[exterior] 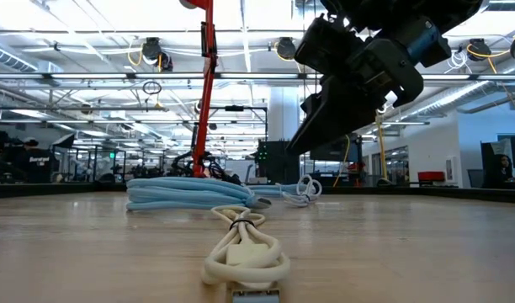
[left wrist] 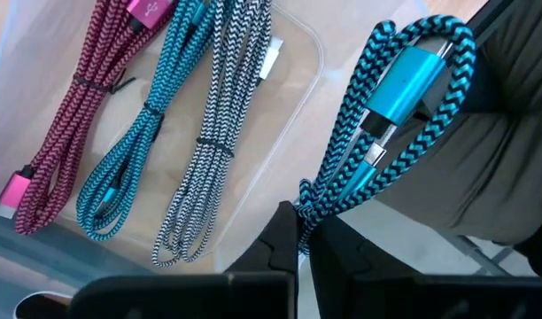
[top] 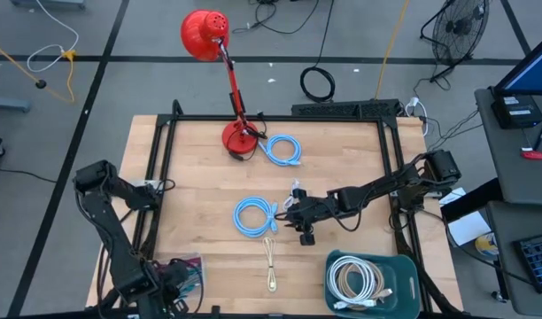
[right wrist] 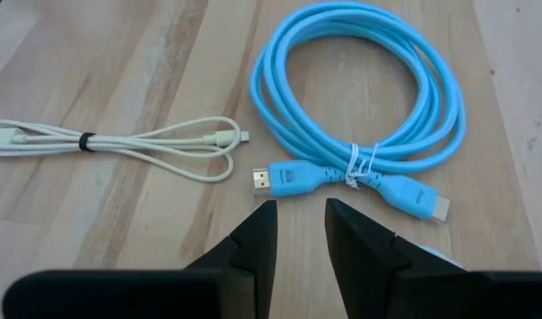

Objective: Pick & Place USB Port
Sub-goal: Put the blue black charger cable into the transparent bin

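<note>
The right gripper (right wrist: 299,232), fingers slightly spread and empty, hovers over the table. The cream USB cable (right wrist: 120,146) lies at its ten o'clock, the coiled blue HDMI cable (right wrist: 360,97) at twelve. The left gripper (left wrist: 302,252) pinches a teal braided cable (left wrist: 386,115)

Red desk lamp (top: 220,53) at table's far edge; floor fan (top: 457,28) beyond.

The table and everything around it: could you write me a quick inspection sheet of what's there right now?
Surface: wooden table, black frame.
Job's things: cream cable lying loose; green bin holding white cables.
Clutter: red lamp at the far edge.
Grippers: right tool open, above the middle blue cable; left tool shut on teal braided cable, over a clear tray.
Cables: second blue cable by the lamp.
Surroundings: fan, floor cords.
</note>
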